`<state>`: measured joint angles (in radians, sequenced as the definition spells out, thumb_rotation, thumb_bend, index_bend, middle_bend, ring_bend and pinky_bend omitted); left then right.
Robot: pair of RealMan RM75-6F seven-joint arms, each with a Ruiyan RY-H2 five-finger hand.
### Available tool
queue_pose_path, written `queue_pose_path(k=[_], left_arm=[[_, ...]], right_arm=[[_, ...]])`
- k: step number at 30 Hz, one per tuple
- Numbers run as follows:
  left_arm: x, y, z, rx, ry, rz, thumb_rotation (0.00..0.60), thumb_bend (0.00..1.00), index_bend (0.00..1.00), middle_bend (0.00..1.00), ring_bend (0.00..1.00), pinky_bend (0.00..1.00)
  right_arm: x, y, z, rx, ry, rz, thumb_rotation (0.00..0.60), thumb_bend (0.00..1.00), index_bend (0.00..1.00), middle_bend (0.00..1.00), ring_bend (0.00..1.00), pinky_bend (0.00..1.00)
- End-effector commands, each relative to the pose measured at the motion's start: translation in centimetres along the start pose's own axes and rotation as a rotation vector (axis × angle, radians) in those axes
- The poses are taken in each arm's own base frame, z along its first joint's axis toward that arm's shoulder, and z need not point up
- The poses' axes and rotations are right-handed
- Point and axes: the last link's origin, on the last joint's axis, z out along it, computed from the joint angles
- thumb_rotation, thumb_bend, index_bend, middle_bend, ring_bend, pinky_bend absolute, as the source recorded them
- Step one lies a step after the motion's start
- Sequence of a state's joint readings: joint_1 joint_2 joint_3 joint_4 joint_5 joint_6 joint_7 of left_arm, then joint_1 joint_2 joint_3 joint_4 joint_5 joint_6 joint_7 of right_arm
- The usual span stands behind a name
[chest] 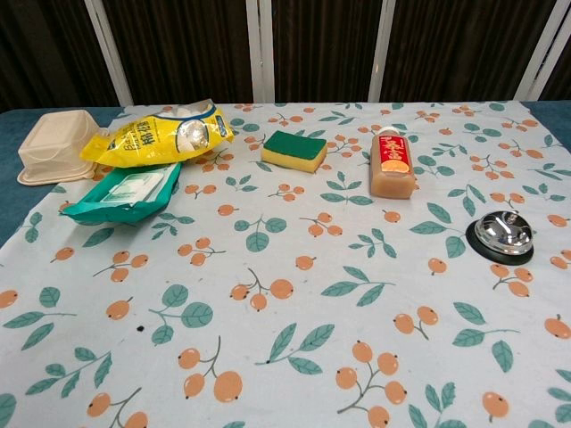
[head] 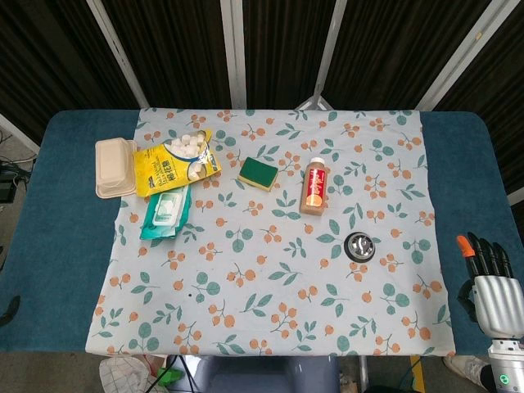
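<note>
While my right hand [head: 491, 282] hovers past the table's [head: 49, 237] right edge, fingers straight, slightly apart, holding nothing, the call bell [head: 359, 246] sits nearest.

The bell [chest: 504, 234] is glossy polished metal. The tablecloth [chest: 285, 321] looks matt printed cloth. The yellow bag [chest: 147, 135] is shiny crinkled plastic.

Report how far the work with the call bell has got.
Done: nothing shows as handled. The call bell sits on the floral cloth, apart from the bottle and sponge. In hand: nothing. The right hand hovers at the table's right edge, fingers apart, nearest the bell. Left: still, not touching the bell. The left hand is barely in view.
</note>
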<state>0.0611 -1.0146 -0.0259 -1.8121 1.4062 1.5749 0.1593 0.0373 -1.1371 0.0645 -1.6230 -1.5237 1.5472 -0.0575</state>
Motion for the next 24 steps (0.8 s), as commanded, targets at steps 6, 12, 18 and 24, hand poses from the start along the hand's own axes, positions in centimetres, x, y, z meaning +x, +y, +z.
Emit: queue_pose_path(k=[6, 12, 18, 24], left_arm=[[0.0, 0.2, -0.1, -0.016, 0.000, 0.004, 0.600, 0.47, 0.02, 0.00, 0.00, 0.07], [0.7, 0.6, 0.0, -0.086, 0.085, 0.004, 0.600, 0.47, 0.02, 0.00, 0.00, 0.07], [0.4, 0.5, 0.0, -0.115, 0.108, 0.007, 0.600, 0.47, 0.02, 0.00, 0.00, 0.07], [0.7, 0.5, -0.5, -0.113, 0.125, 0.002, 0.600, 0.47, 0.02, 0.00, 0.00, 0.07]], right_arm=[[-0.1, 0.0, -0.1, 0.002, -0.008, 0.000, 0.600, 0.98, 0.05, 0.00, 0.00, 0.00], [-0.4, -0.1, 0.0, 0.007, -0.021, 0.000, 0.600, 0.98, 0.05, 0.00, 0.00, 0.00], [-0.9, -0.2, 0.2, 0.012, -0.044, -0.003, 0.600, 0.98, 0.05, 0.00, 0.00, 0.00], [-1.4, -0.9, 0.6, 0.038, -0.057, -0.004, 0.600, 0.98, 0.05, 0.00, 0.00, 0.00]])
